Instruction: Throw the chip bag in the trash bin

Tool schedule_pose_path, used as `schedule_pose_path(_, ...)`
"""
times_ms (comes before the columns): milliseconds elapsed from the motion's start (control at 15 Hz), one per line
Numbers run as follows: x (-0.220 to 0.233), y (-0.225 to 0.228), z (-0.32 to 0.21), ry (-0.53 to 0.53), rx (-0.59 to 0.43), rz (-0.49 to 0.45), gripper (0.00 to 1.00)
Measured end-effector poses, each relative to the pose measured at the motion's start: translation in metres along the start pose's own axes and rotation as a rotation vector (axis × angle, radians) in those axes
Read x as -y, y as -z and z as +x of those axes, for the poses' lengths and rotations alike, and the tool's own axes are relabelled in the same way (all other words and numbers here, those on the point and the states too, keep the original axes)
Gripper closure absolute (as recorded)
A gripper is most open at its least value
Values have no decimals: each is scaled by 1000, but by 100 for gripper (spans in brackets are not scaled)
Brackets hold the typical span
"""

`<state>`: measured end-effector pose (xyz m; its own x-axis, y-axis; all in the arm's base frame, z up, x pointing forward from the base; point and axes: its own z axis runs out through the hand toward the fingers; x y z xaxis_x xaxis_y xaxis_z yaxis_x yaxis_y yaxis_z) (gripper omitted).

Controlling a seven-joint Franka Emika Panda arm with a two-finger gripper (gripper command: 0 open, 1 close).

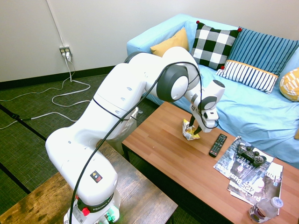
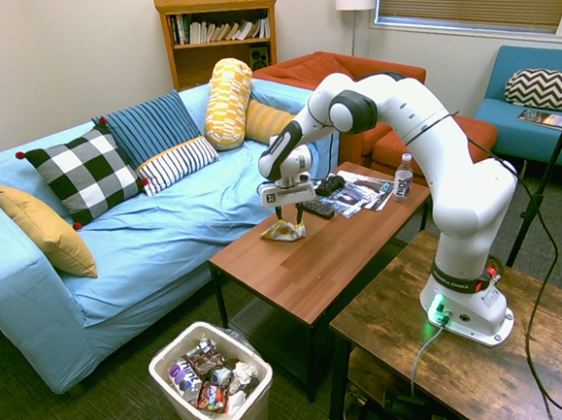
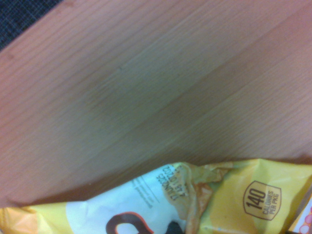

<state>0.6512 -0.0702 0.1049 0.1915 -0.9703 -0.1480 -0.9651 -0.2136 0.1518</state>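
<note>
On the light-blue sofa sit six cushions: one buffalo-check pillow, two striped blue or navy-and-white pillows, two yellow pillows and one patterned bolster. The coffee table carries one remote control, one game controller and one bottle.

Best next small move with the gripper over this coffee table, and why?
Probably close the gripper on the crumpled chip bag: its fingers stand apart at the bag, which lies on the coffee table, not in the trash bin.

Exterior views bright, fairly sharp; wrist view dimmer, soft, wood grain blurred.
</note>
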Motion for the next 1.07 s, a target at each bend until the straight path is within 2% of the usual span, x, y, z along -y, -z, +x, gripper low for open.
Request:
schedule_pose_path(667, -1, 9, 11, 5, 18, 28, 100)
schedule_pose_path(867, -10, 32, 6, 28, 18, 61, 100)
schedule_pose_path(1067, -23, 88, -26, 73, -8, 136, 100)
